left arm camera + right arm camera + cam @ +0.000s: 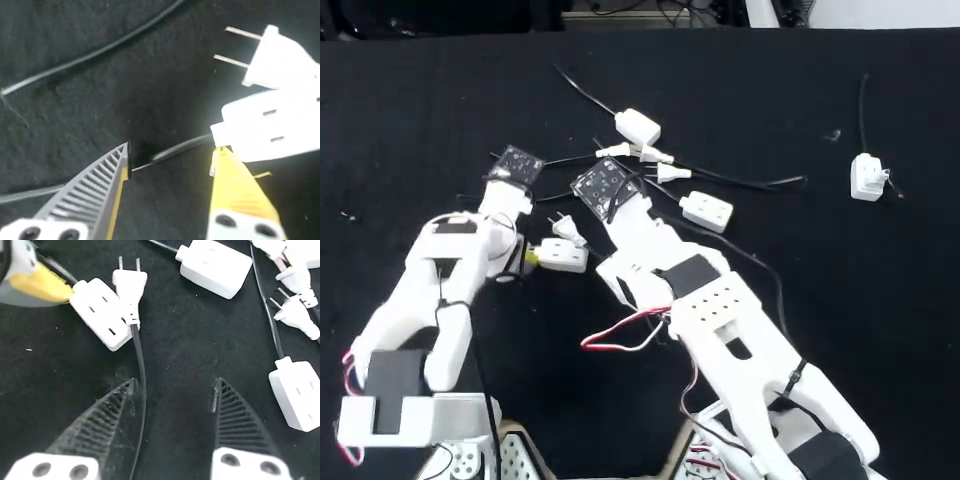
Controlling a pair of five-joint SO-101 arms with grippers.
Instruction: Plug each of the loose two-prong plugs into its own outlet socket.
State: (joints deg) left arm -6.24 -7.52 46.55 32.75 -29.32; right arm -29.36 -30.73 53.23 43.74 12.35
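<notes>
Plug [129,282], two-prong, lay against the outlet socket [100,312], likely light, stiff, slick; grip its flat body, not the limp cord [140,360]. Right gripper [175,385] gaped over that cord; left gripper [170,150] gaped at the socket.

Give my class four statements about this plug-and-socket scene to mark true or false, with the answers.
1. The left gripper is open. True.
2. The plug near the left gripper is pushed into the outlet socket. False: it lies beside the socket with its prongs bare.
3. The right gripper is shut on the black cable. False: it is open, and the cable runs past one finger.
4. One white connector lies alone, apart from the cluster. True.
</notes>
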